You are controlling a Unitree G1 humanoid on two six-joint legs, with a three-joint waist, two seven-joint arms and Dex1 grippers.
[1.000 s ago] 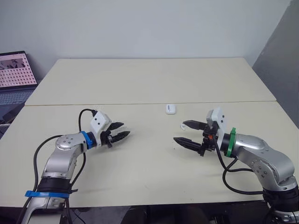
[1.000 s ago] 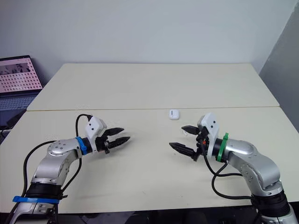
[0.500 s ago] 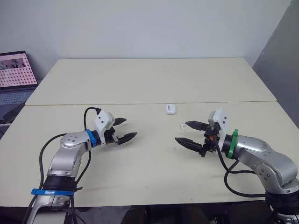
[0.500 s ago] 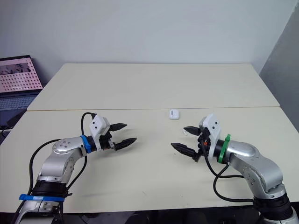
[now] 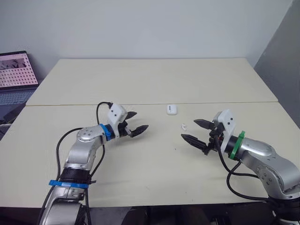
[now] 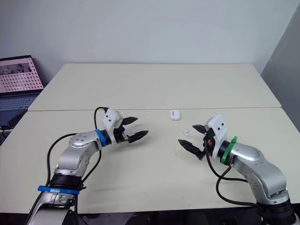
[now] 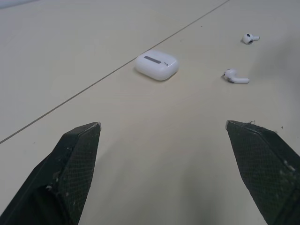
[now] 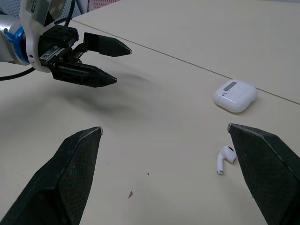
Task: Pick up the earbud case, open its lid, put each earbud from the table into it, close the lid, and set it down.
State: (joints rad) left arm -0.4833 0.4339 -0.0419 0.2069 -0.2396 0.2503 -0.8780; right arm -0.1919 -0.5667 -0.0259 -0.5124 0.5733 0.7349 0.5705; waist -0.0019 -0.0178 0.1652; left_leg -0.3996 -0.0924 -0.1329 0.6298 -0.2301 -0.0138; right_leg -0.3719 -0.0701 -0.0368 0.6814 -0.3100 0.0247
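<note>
- Found the earbud case [image 5: 171, 109] lying flat and shut on the table [image 5: 140, 79], just on the near side of the seam between the two tabletops, at about 2 o'clock from the left gripper [image 5: 141, 120] and 11 o'clock from the right gripper [image 5: 188, 129].
- Spotted one earbud [image 5: 183, 126] loose on the table at roughly 5 o'clock from the earbud case, near the right gripper's farther finger.
- Picked out a second earbud [image 7: 250, 38] lying beyond the first in the left wrist view.
- Noted both grippers spread wide and empty, held above the table and apart from everything.
- Judged the earbud case light, rigid and glossy, with rounded edges, so likely to skid or squirt out of a pinch.
- Would have pinched it across its two broad flat faces, low on the body, leaving the hinged end free for the other gripper.
- Reckoned the earbuds tiny, smooth and easily flicked away, and best taken gently by the stem.
</note>
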